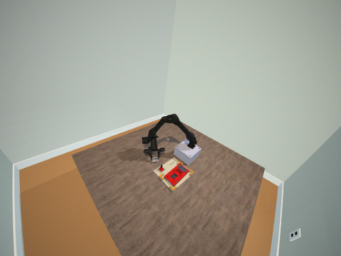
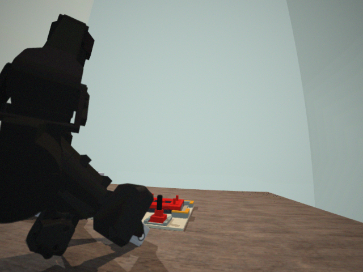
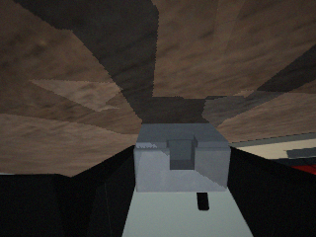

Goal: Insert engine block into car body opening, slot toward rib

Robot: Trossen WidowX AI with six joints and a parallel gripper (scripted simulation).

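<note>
The engine block point(image 1: 155, 159) point(image 2: 137, 240) point(image 3: 207, 168) is a light grey block with a square slot, facing the wrist camera. My gripper point(image 1: 155, 159) point(image 2: 139, 237) point(image 3: 177, 151) is shut on it, one black finger on each side, and leans at a slant. The block is beside the board, off its corner with the red stand; its height above the table is hard to tell. The red car body point(image 1: 179, 175) point(image 2: 180, 204) point(image 3: 305, 169) lies flat on the board, its dark opening point(image 1: 173, 175) uncovered. The rib inside cannot be made out.
The cream board point(image 1: 168, 165) point(image 2: 176, 224) point(image 3: 262, 149) has orange corner brackets point(image 1: 172, 188) point(image 2: 180, 211) around the car body. A small red stand point(image 1: 161, 169) point(image 2: 158, 218) with an upright black peg is on its near corner. The arm's pale box base point(image 1: 184, 157) is behind the board.
</note>
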